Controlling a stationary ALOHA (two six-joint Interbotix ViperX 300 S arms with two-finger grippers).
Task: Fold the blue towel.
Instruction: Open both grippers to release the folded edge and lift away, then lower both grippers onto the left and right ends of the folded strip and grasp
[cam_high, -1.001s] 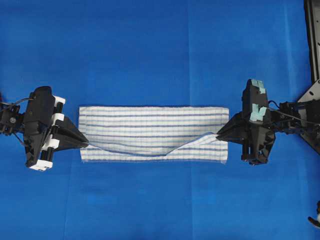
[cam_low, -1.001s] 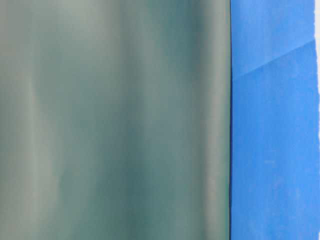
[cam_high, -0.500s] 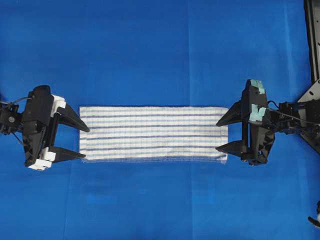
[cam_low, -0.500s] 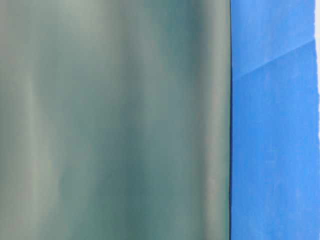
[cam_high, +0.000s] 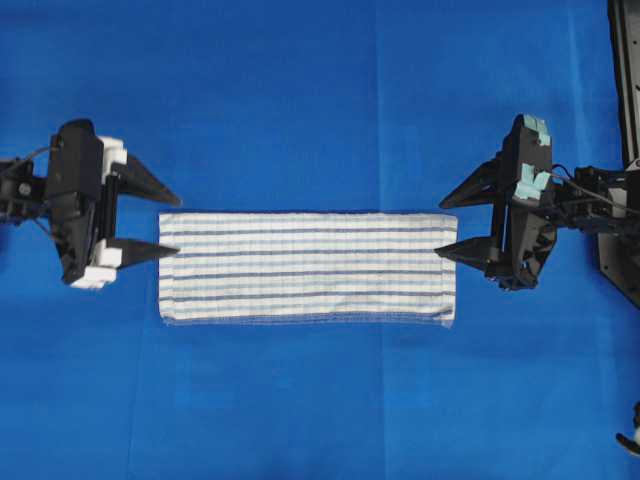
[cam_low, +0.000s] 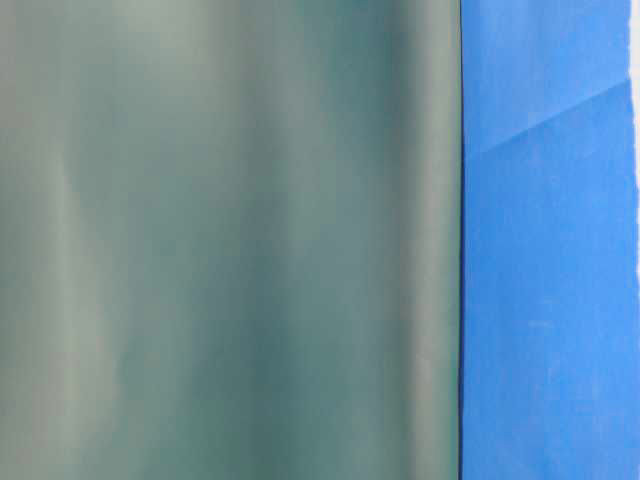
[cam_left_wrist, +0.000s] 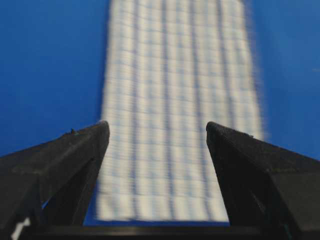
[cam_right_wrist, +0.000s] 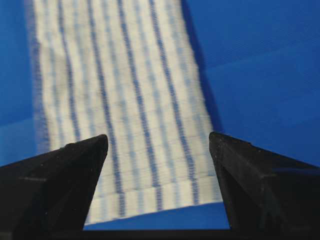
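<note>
Lying flat as a long folded strip, the blue towel (cam_high: 307, 267) is seen at the middle of the blue-covered bench (cam_high: 300, 100). The left gripper (cam_high: 172, 223) and right gripper (cam_high: 445, 227) are held wide apart at its short ends, and nothing is gripped.

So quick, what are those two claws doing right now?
Left gripper: open, holding nothing.
Right gripper: open, holding nothing.
The blue towel lies flat between them.

Surface: a plain blue sheet (cam_high: 320, 100) covers the whole work area.
Table-level view: a blurred grey-green panel (cam_low: 230, 240) fills most of it, blue sheet at right.
</note>
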